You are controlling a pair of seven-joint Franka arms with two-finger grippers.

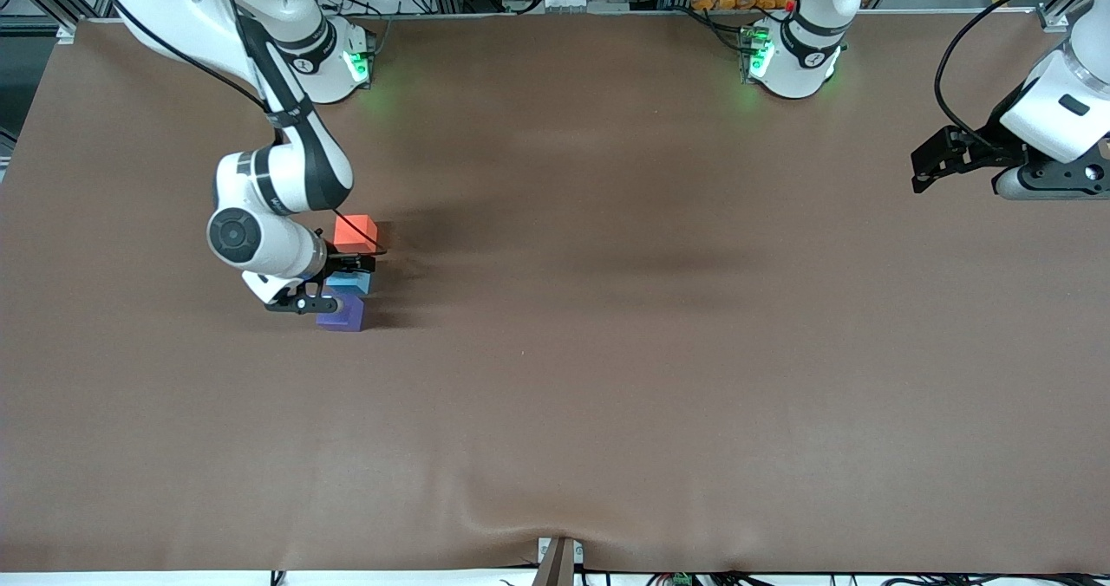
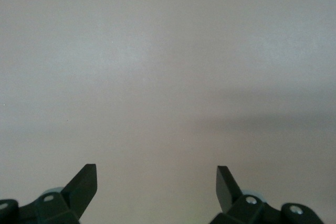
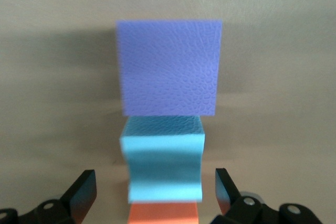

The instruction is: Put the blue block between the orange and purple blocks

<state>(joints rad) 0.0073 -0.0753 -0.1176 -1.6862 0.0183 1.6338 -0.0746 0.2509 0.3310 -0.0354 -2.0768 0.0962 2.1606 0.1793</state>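
The orange block (image 1: 354, 231), the blue block (image 1: 349, 283) and the purple block (image 1: 342, 313) stand in one row on the brown table, toward the right arm's end. The blue block is in the middle, the orange one farthest from the front camera. My right gripper (image 1: 328, 284) is low over the blue block and open. In the right wrist view, the right gripper (image 3: 155, 190) has a finger on each side of the blue block (image 3: 163, 166), apart from it, with the purple block (image 3: 168, 69) and orange block (image 3: 163, 213) at its ends. My left gripper (image 1: 932, 166) waits open and empty at the left arm's end, and its wrist view (image 2: 156, 182) shows only bare table.
The brown table cover (image 1: 607, 352) has a raised wrinkle near the front edge (image 1: 520, 525). The two arm bases (image 1: 338, 66) (image 1: 793, 57) stand along the table's farthest edge.
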